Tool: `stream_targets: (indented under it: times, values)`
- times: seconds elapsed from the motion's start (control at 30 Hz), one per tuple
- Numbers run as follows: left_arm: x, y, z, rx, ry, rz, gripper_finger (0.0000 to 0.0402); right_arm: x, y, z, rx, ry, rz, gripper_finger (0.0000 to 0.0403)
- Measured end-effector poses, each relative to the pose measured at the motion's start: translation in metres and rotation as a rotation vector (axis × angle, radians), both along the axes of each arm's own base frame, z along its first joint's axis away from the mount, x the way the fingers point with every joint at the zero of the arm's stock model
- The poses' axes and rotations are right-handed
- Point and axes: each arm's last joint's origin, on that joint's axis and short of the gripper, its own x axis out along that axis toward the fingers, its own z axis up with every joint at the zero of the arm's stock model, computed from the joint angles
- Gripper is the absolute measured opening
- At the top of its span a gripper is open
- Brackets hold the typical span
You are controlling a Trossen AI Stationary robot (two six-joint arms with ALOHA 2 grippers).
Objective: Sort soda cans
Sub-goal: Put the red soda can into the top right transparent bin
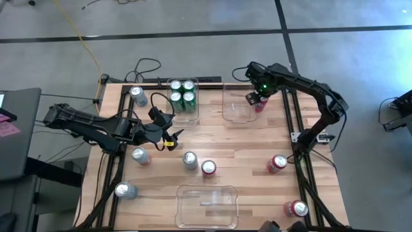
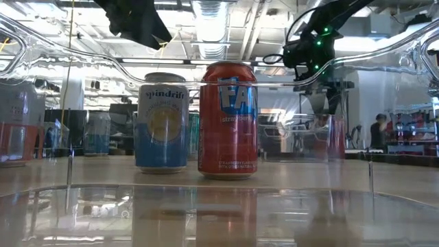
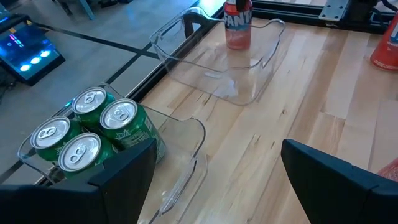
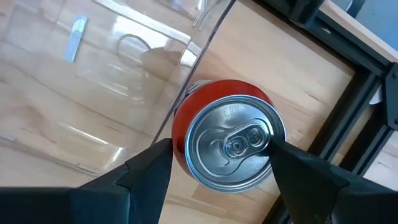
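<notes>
My right gripper (image 1: 257, 98) is shut on a red soda can (image 4: 230, 149), over the right-hand wall of the far clear bin (image 1: 233, 111); the left wrist view shows this can (image 3: 237, 28) too. Several green cans (image 1: 182, 93) stand upright in the other far bin (image 3: 186, 155). On their bases on the table stand silver cans (image 1: 138, 95) (image 1: 141, 156) (image 1: 189, 160) and red cans (image 1: 208, 167) (image 1: 277, 163) (image 1: 296, 208). My left gripper (image 3: 214, 186) is open at mid-left, raised above the table, with nothing between its fingers. My right gripper pinches the red can between its two fingers, one on each side of the can's wall just below the top rim (image 4: 180, 158). The fingers come from above, pointing down. The can sits upright, its silver top facing the wrist, over the bin's wall (image 4: 205, 31).
A third clear bin (image 1: 207, 205) sits at the table's near edge. Another silver can (image 1: 125, 190) stands at the near left. Black frame rails (image 1: 293, 122) run along the table's right side. In the low view a silver can (image 2: 162, 123) and a red can (image 2: 228, 120) stand close together.
</notes>
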Motion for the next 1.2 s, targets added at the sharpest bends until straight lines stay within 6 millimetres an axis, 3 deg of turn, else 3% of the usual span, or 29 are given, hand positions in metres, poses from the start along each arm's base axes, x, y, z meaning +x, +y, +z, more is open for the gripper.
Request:
stream_targets:
  times: [0.23,0.67,1.2]
  values:
    - [0.0,0.0,0.0,0.0,0.002,0.0,0.0338,-0.004,0.003,0.007,-0.009,-0.023,0.005,0.0286]
    - [0.0,0.0,0.0,0.001,0.003,0.0,0.0338,-0.023,0.018,0.045,-0.134,-0.108,0.074,0.0286]
    - [0.0,0.0,0.0,-0.002,-0.001,0.001,0.0338,-0.027,0.012,0.049,-0.169,-0.125,0.07,0.0286]
